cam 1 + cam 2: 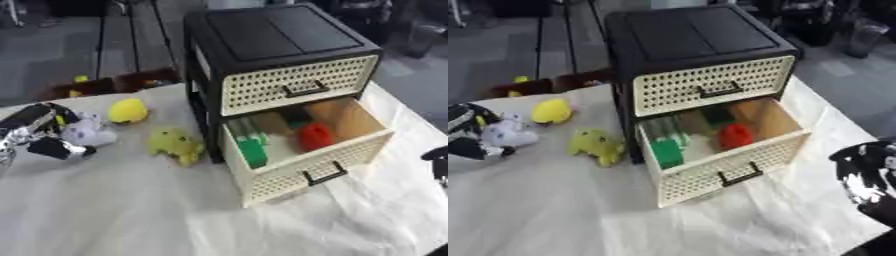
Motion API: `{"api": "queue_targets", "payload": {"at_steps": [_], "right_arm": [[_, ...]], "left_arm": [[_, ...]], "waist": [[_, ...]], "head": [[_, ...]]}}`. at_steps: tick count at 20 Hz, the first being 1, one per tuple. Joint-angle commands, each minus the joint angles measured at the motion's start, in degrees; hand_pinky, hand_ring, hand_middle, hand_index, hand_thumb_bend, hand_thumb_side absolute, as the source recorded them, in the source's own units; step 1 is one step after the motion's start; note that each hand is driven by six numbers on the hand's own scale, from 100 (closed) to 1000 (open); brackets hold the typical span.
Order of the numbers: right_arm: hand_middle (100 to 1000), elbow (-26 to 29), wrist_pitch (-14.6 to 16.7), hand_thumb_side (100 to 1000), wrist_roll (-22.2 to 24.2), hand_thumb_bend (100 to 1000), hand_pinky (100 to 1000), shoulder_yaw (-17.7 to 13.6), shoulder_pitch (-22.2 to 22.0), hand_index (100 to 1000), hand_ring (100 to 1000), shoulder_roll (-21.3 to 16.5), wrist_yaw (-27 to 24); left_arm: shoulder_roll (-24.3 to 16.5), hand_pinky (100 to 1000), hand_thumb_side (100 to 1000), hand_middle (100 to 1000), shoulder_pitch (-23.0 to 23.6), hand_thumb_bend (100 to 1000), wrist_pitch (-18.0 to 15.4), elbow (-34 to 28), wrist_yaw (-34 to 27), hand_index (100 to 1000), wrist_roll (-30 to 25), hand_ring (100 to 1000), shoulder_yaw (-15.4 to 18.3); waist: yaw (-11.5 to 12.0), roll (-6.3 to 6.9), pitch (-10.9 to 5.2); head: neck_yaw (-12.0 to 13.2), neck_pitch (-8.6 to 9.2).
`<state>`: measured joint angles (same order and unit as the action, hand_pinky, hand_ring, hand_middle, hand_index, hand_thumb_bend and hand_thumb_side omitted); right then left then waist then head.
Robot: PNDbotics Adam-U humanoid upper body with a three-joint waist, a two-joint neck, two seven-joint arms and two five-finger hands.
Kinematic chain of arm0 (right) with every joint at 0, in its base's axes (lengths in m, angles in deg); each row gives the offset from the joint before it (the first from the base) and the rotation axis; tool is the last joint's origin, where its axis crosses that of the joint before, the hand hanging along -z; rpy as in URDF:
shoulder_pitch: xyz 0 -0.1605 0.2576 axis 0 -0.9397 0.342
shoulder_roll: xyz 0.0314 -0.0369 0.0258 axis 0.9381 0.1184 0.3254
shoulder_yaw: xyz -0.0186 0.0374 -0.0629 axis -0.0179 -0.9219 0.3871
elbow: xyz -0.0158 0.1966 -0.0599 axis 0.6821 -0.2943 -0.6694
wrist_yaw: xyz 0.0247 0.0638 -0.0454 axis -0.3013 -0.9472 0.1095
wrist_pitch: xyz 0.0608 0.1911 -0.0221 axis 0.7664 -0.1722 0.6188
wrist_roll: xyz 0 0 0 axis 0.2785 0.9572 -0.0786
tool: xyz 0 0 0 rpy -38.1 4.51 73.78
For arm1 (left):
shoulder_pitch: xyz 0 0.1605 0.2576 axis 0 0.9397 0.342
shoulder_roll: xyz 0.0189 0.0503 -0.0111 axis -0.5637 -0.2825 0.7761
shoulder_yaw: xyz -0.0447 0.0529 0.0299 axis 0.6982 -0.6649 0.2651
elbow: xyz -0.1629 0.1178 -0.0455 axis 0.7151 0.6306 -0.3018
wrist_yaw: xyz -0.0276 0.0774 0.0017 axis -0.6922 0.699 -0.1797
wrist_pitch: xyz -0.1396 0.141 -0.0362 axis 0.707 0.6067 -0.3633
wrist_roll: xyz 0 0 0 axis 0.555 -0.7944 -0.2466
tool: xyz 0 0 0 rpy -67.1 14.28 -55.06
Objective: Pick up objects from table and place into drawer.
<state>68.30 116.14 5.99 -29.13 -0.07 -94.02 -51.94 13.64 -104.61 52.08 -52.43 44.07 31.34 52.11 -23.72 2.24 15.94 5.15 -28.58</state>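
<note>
Gripping the pale plush toy [86, 132] at 9 o'clock, left hand [39, 135] is curling round it for lifting; open lower drawer [337, 160] is waiting at 3 o'clock.

We read this as a lab/demo room w/ grey floor [52, 55]. Table w/ white cloth [131, 210], small drawer unit [280, 55] & plush toys [175, 144] staged as props.
</note>
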Motion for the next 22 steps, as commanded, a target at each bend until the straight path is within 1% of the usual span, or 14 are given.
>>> {"api": "queue_targets", "payload": {"at_steps": [1, 3, 6, 7, 8, 9, 10, 11, 12, 13, 16, 17, 18, 22], "right_arm": [[350, 1.31, 0.02, 806, -0.01, 100, 100, -0.65, 0.85, 659, 242, -1.06, -0.26], [350, 1.33, 0.02, 806, 0.03, 100, 100, -0.66, 0.85, 659, 241, -0.97, -0.18], [349, 1.34, -0.04, 805, 0.0, 100, 100, -0.75, 0.81, 659, 241, -0.88, -0.06], [349, 1.35, -0.05, 805, -0.03, 100, 100, -0.78, 0.8, 658, 241, -0.86, -0.05], [349, 1.35, -0.07, 805, -0.04, 100, 100, -0.81, 0.78, 658, 241, -0.82, -0.02], [349, 1.35, -0.09, 804, -0.04, 100, 100, -0.83, 0.76, 658, 241, -0.77, 0.01], [349, 1.34, -0.13, 804, -0.05, 100, 100, -0.88, 0.72, 658, 241, -0.73, 0.04], [349, 1.33, -0.17, 804, -0.06, 100, 100, -0.93, 0.68, 658, 241, -0.71, 0.07], [349, 1.31, -0.23, 803, -0.09, 100, 100, -0.99, 0.61, 657, 241, -0.69, 0.09], [349, 1.29, -0.28, 802, -0.11, 100, 100, -1.05, 0.51, 657, 241, -0.68, 0.1], [348, 1.13, -0.5, 801, -0.08, 100, 100, -1.18, 0.12, 657, 241, -0.54, 0.14], [348, 1.06, -0.59, 810, -0.07, 100, 100, -1.23, -0.05, 656, 241, -0.51, 0.14], [348, 0.97, -0.7, 800, -0.04, 100, 100, -1.3, -0.28, 657, 241, -0.5, 0.16], [348, 0.61, -1.1, 802, 0.09, 100, 100, -1.52, -1.47, 656, 240, -0.38, 0.21]], "left_arm": [[-0.11, 569, 403, 586, -0.97, 632, -1.25, -0.36, 3.58, 703, 0.87, 506, 0.84], [0.35, 534, 347, 546, -0.93, 581, -1.51, -0.21, 5.7, 664, 1.66, 467, 1.15], [1.01, 464, 237, 480, -0.88, 449, -1.76, 0.19, 8.8, 598, 2.83, 391, 1.72], [1.18, 429, 189, 452, -0.87, 374, -1.8, 0.34, 9.61, 564, 3.2, 355, 1.93], [1.3, 385, 127, 411, -0.85, 266, -1.7, 0.39, 10.13, 522, 3.74, 309, 2.15], [1.37, 368, 100, 394, -0.79, 215, -1.52, 0.33, 10.36, 504, 4.39, 290, 2.33], [1.37, 334, 100, 358, -0.74, 135, -1.25, 0.08, 10.25, 467, 5.14, 249, 2.53], [1.34, 327, 100, 351, -0.63, 124, -0.97, -0.26, 9.91, 460, 5.91, 242, 2.58], [1.2, 268, 105, 293, -0.63, 100, -0.81, -0.94, 9.37, 402, 6.66, 178, 2.63], [0.99, 251, 112, 277, -0.55, 100, -0.7, -1.93, 8.61, 386, 7.35, 159, 2.6], [0.02, 230, 119, 257, -0.31, 100, -0.42, -5.85, 5.9, 366, 8.2, 139, 2.27], [-0.4, 229, 241, 258, -0.22, 100, -0.5, -7.36, 4.93, 365, 7.92, 138, 2.04], [-0.86, 229, 118, 256, -0.2, 100, -0.74, -8.96, 3.91, 365, 7.57, 138, 1.84], [-2.68, 233, 109, 260, 0.5, 100, -0.35, -16.75, -2.06, 367, 5.37, 144, 0.56]], "waist": [[-0.11, -0.11, -0.76], [-0.14, -0.07, -0.73], [-0.15, -0.05, -0.73], [-0.13, -0.04, -0.74], [-0.1, -0.05, -0.77], [-0.07, -0.06, -0.82], [0.01, -0.09, -0.92], [0.06, -0.12, -1.0], [0.21, -0.17, -1.21], [0.39, -0.23, -1.45], [1.1, -0.5, -2.57], [1.37, -0.58, -2.99], [1.73, -0.66, -3.54], [3.24, -1.04, -5.86]], "head": [[0.02, 0.43], [0.03, 0.47], [0.03, 0.47], [0.05, 0.46], [0.05, 0.39], [0.05, 0.34], [0.02, 0.27], [-0.01, 0.2], [-0.03, 0.05], [-0.05, -0.14], [-0.22, -0.71], [-0.27, -0.87], [-0.32, -1.08], [-0.66, -1.92]]}}
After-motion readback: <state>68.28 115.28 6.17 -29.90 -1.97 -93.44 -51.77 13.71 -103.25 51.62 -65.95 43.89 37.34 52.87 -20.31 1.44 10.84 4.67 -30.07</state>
